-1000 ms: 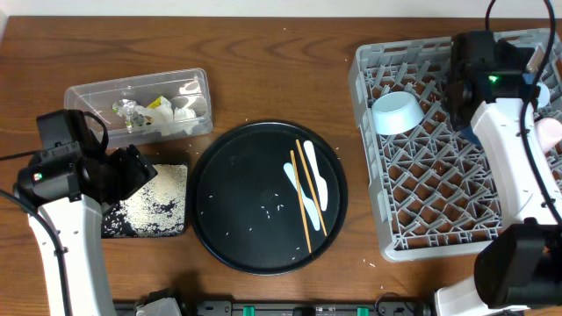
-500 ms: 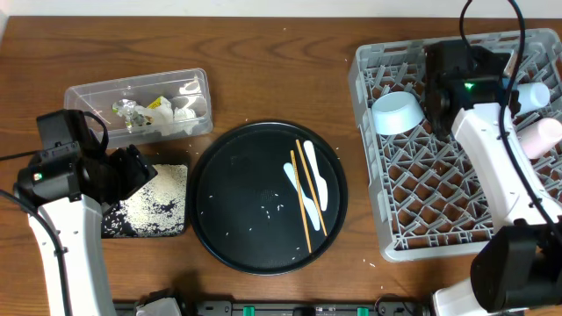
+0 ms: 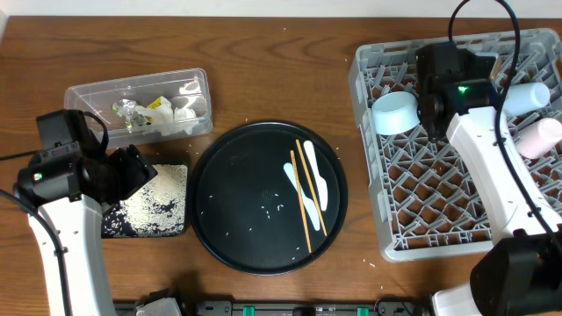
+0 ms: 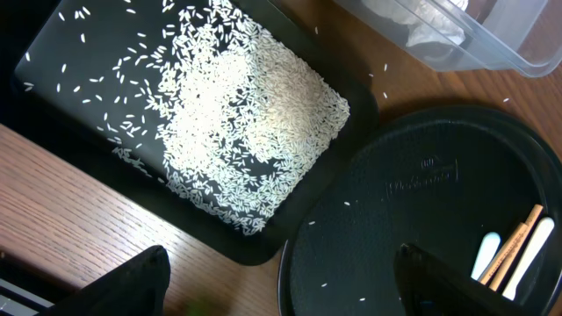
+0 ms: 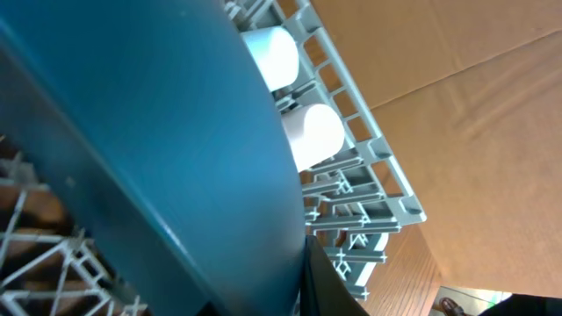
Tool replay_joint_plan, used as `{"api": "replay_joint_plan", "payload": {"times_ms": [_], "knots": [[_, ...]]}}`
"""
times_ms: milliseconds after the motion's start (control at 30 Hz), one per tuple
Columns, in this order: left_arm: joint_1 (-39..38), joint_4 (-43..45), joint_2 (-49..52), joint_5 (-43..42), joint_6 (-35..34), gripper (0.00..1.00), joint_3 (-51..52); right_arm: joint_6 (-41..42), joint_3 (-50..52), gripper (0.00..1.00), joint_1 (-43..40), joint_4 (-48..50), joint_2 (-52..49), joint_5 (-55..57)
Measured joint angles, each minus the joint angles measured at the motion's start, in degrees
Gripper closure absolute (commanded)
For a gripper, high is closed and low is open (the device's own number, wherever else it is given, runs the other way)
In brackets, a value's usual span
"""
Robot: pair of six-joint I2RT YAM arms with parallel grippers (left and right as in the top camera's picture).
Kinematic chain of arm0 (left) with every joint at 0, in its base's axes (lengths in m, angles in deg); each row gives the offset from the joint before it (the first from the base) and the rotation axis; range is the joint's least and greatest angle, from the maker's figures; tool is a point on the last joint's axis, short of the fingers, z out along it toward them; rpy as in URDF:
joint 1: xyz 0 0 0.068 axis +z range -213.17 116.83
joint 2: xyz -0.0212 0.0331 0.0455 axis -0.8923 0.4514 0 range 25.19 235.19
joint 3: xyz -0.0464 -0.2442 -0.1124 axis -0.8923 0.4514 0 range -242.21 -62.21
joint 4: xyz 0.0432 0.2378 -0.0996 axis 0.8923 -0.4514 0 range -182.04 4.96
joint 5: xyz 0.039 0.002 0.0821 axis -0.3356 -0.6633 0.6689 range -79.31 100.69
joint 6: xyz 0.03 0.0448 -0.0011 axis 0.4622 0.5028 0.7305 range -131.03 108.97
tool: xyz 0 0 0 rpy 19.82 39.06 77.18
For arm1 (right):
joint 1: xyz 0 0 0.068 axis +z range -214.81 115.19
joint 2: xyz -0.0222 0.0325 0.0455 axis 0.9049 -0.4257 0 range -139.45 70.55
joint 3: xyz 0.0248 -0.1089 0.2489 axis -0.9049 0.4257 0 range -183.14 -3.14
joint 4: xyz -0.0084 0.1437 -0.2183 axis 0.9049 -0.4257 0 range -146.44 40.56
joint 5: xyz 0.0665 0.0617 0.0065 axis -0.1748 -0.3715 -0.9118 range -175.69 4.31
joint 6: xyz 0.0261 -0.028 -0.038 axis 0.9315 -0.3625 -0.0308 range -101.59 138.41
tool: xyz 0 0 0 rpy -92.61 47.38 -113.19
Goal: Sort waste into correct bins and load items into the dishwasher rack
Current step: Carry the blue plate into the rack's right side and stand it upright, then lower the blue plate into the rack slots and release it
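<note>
Near the far edge of the rack (image 3: 421, 211), the blue bowl (image 5: 132, 149) fills the right wrist view yet hides under the arm overhead, where the right gripper (image 3: 437, 83) has slid left, its grip impossible to tell; the left gripper (image 4: 281, 281) gapes empty by the rice tray (image 4: 53, 53).
</note>
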Motion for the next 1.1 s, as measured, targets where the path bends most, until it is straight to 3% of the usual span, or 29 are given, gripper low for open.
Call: {"api": "replay_joint_plan", "payload": {"times_ms": [500,767,933,1100], "knots": [[0.0,0.0,0.02,0.0,0.0,0.17,0.0,0.55,0.68,0.69,1.4,-8.31,0.15,-14.47],[0.02,0.0,0.02,0.0,-0.02,0.17,0.0,0.59,0.66,0.48,2.51,-8.92,0.28,-19.23],[0.02,0.0,0.02,0.0,-0.02,0.17,0.0,0.37,1.2,0.27,2.47,-9.27,1.97,-23.15],[0.0,0.0,0.02,0.0,-0.09,0.17,0.0,-0.37,1.88,0.22,2.05,-8.46,7.43,-24.94]]}}
